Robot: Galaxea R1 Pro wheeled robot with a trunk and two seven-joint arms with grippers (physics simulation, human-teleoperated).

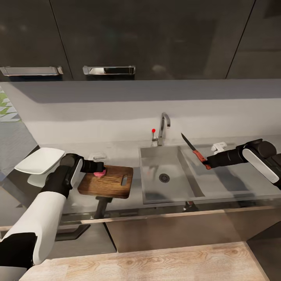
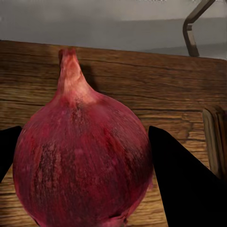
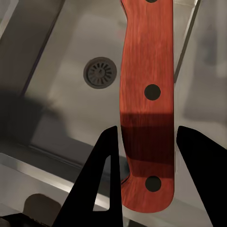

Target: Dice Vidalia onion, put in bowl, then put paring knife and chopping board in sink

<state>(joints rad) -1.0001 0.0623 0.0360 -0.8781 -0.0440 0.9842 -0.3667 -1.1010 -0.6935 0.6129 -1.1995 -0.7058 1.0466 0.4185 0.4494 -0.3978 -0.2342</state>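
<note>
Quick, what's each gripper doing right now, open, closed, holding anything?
Left gripper: closed on the onion, on the chopping board.
Right gripper: closed on the knife, held above the sink.

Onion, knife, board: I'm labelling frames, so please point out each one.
Vidalia onion [image 2: 82,156]: left wrist view, middle of its red skin.
paring knife [image 3: 147,90]: right wrist view, handle by the middle rivet.
chopping board [image 1: 113,181]: head view, bare wood beside the slot.
</note>
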